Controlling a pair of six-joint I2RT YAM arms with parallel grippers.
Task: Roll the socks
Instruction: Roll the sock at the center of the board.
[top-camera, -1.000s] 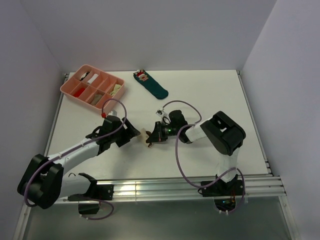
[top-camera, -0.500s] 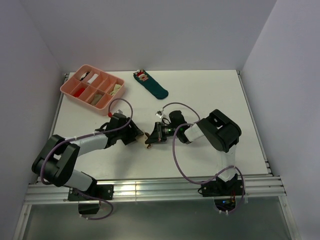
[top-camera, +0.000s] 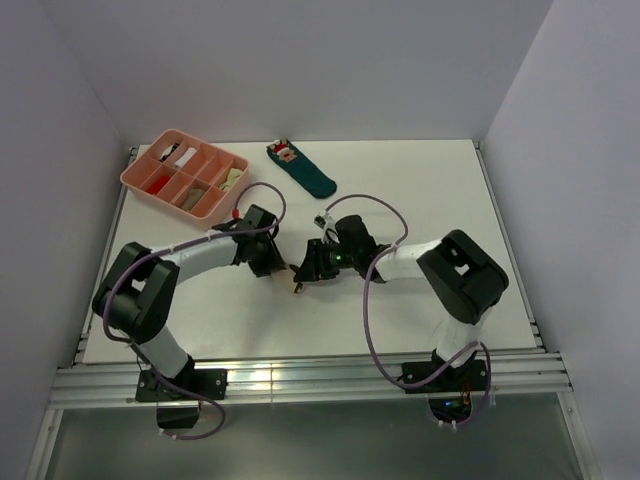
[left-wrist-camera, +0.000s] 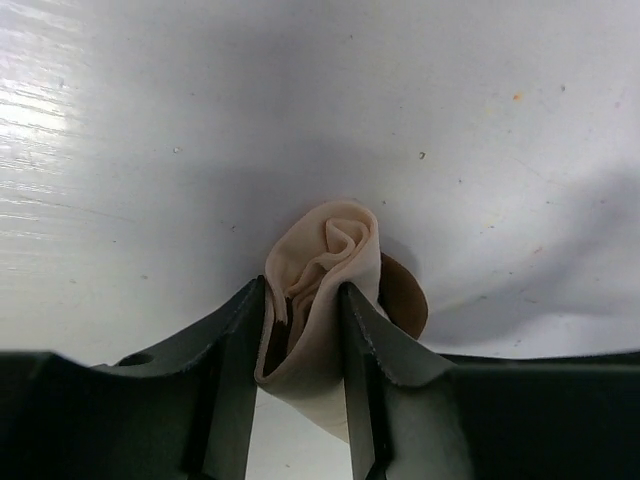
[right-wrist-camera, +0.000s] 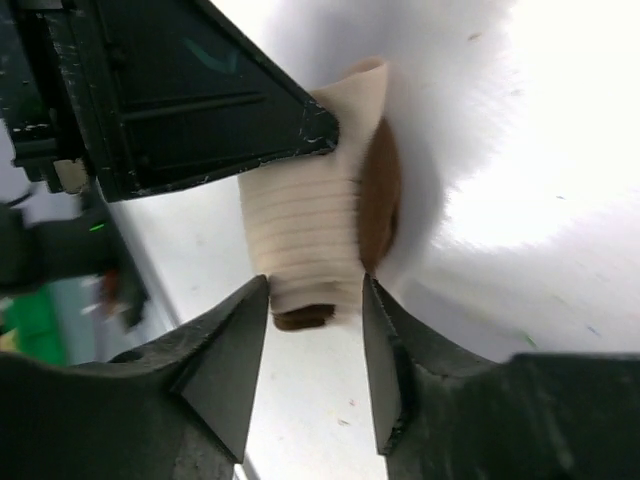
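At the centre of my left wrist view, my left jaws pinch the soft, ribbed cream-and-brown sock roll (left-wrist-camera: 325, 250); my right jaws stand parted, flanking its end.

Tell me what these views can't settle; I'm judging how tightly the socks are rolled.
Left wrist: the left gripper covers the near end of the sock roll; the brown sock barely peeks out.
Right wrist: whether the right gripper presses the roll or only flanks it is unclear.
Top: roll too small, masked by both grippers.
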